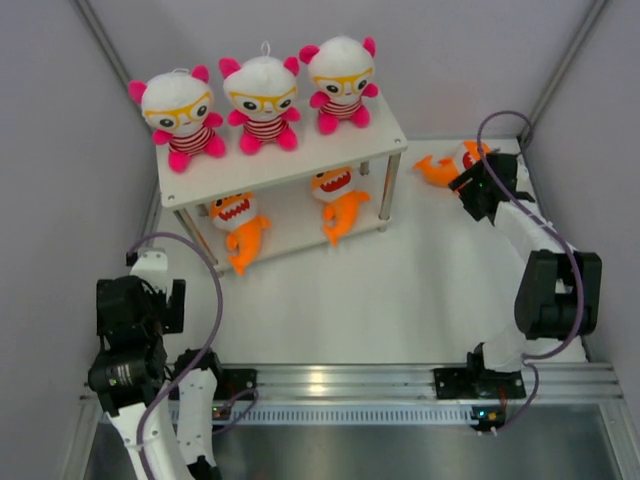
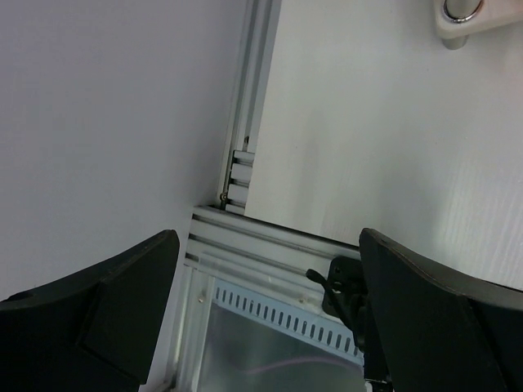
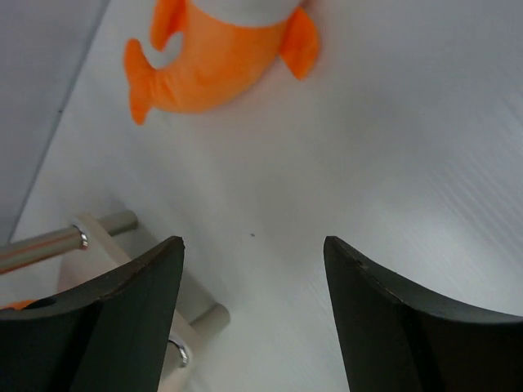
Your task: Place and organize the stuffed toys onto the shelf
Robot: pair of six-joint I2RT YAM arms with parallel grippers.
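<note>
Three white-headed bears (image 1: 180, 113) (image 1: 263, 100) (image 1: 343, 80) sit in a row on the top tier of the white shelf (image 1: 300, 162). Two orange sharks (image 1: 240, 226) (image 1: 338, 203) lie on its lower tier. A third orange shark (image 1: 440, 166) lies on the table to the right of the shelf; its tail and fins show in the right wrist view (image 3: 214, 61). My right gripper (image 1: 478, 186) (image 3: 253, 245) is open and empty, just short of that shark. My left gripper (image 1: 140, 303) (image 2: 270, 238) is open and empty at the near left.
Grey walls close in the table on the left, back and right. A shelf foot and metal leg (image 3: 90, 238) lie just left of my right fingers. The aluminium rail (image 2: 270, 245) runs along the near edge under my left gripper. Another shelf foot (image 2: 459, 18) shows beyond.
</note>
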